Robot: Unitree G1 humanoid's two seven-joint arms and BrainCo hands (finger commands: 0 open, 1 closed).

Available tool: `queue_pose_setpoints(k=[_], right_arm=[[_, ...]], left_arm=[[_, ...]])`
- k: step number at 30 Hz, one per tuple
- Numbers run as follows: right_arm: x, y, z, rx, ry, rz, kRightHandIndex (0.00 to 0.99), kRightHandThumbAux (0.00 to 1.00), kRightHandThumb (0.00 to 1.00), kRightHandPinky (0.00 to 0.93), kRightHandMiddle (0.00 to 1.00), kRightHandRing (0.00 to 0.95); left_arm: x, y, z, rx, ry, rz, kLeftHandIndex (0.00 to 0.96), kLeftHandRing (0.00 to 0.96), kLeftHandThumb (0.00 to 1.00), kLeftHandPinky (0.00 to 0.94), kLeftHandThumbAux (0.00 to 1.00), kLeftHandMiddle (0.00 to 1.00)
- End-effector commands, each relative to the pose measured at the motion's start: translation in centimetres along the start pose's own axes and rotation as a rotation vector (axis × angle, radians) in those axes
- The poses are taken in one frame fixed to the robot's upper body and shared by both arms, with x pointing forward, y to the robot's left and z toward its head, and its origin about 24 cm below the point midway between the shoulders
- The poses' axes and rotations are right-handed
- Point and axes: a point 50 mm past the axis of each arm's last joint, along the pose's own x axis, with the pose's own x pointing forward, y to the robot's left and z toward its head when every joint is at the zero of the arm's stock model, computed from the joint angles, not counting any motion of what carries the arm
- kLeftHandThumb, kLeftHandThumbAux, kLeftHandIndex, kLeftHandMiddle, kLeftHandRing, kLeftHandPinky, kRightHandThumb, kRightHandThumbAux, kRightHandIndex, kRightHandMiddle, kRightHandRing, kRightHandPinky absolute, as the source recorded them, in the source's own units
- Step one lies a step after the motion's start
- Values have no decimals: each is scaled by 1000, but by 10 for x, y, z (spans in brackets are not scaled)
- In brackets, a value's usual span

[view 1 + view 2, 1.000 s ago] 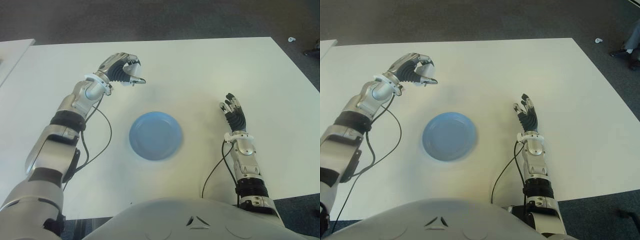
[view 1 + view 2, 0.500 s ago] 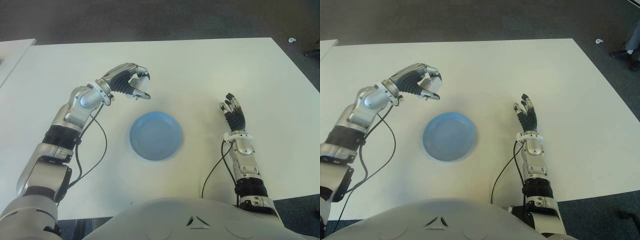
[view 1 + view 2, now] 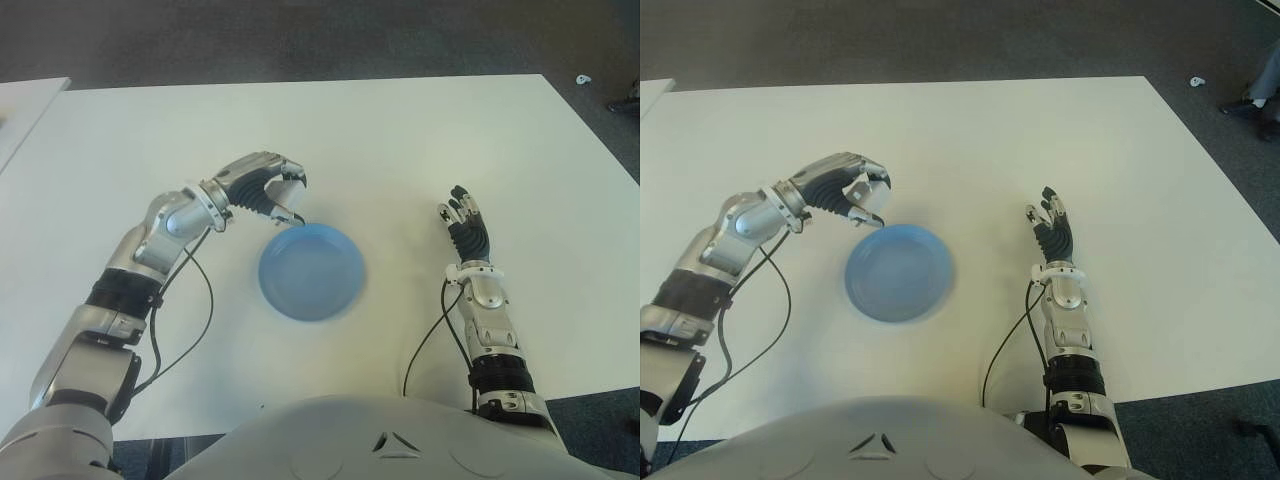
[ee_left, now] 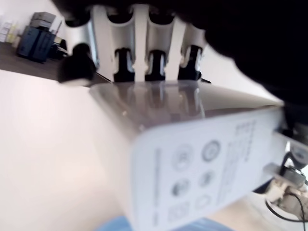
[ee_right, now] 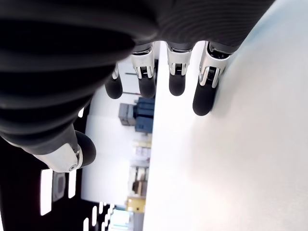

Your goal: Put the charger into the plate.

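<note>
A white table carried everything, its far edge running across the top of the eye views. Near the middle of it, somewhat toward the near edge, sat a blue plate, shallow and with nothing in it.

The left hand hung just over the plate's far-left rim, fingers curled tight around a white charger. The wrist view showed the block pressed under four fingertips, its printed face and metal prongs turned outward, and a sliver of blue below it. So the charger was in the air, in the grip, at the rim and not yet above the plate's centre.

The right hand showed to the right of the plate, well apart from it, toward the near-right part of the table, fingers straight and holding nothing.

The step in hand looked like the carry-in. Doing it well probably meant bringing the hand further over the middle of the plate and lowering close to its floor before letting go, since a release at the rim could tip the block out onto the table or nudge the plate.
</note>
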Motion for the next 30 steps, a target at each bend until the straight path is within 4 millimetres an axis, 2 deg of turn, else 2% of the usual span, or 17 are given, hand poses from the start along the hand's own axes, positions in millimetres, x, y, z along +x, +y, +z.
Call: queue_pose_setpoints(k=[1, 15, 30], right_arm=[[0, 6, -5, 12, 37, 22, 0, 566, 0, 33, 33, 25], [2, 9, -4, 36, 32, 33, 0, 564, 8, 37, 34, 22], [4, 16, -1, 37, 17, 15, 0, 528, 9, 46, 54, 35]], left_arm=[[-5, -13, 9, 26, -49, -70, 442, 841, 702, 808, 695, 853], [-11, -37, 11, 51, -94, -158, 442, 827, 699, 794, 699, 836], [-2, -51, 14, 125, -114, -112, 442, 808, 694, 805, 703, 816]])
